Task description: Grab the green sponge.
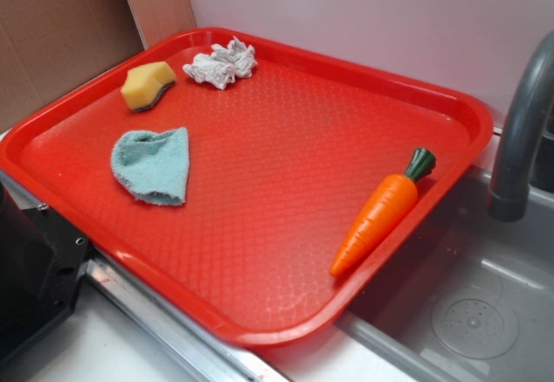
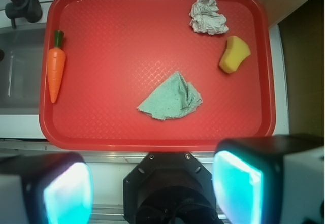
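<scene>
From the exterior view, the green sponge (image 1: 148, 85) lay in the far left corner of the red tray (image 1: 260, 330), yellow foam uppermost with its dark scouring face underneath, just beside the crumpled rag (image 1: 221, 63) and apart from the teal cloth (image 1: 152, 165). It looked light, soft and squashy, so a grip across its chunky foam sides should hold.

From the wrist view, the sponge (image 2: 234, 54) sat near the tray's right edge. The end effector (image 2: 152, 186) hung spread wide and empty, well short of it.
</scene>
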{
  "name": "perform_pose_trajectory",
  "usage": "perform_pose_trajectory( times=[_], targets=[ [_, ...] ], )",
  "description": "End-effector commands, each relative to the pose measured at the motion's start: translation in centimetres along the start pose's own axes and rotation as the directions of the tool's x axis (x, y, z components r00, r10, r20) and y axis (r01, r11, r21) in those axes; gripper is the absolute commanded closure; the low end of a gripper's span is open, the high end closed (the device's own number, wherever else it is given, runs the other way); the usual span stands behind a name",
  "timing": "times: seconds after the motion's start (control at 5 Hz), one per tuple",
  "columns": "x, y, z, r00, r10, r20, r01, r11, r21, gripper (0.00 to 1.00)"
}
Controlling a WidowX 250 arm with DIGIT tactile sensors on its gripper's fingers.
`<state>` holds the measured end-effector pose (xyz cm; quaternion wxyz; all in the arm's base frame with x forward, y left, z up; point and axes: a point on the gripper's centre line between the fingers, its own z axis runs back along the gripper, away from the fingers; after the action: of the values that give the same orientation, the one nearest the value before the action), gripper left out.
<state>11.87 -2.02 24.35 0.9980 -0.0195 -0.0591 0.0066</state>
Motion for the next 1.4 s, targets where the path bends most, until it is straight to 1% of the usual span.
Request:
perform_pose_trajectory(
  times=[0.0,0.2,0.4,0.6,0.8,1.0,1.2],
  targets=[
    [0.0,0.0,0.0,1.000,0.000,0.000,0.000,1.000,0.000,0.00],
    [1.1,1.9,-1.3,0.979,0.200,0.025,-0.200,0.980,-0.001,0.00],
    [2.2,3.7,-3.0,0.921,0.388,0.043,-0.389,0.921,-0.001,0.00],
    [3.2,6.2,-5.0,0.804,0.586,0.104,-0.587,0.809,-0.021,0.00],
    [4.1,8.6,-7.1,0.688,0.707,0.161,-0.711,0.702,-0.041,0.00],
    [5.5,10.6,-9.1,0.638,0.746,0.191,-0.753,0.656,-0.048,0.00],
    [6.4,12.1,-10.9,0.635,0.745,0.202,-0.756,0.653,-0.032,0.00]
  ],
)
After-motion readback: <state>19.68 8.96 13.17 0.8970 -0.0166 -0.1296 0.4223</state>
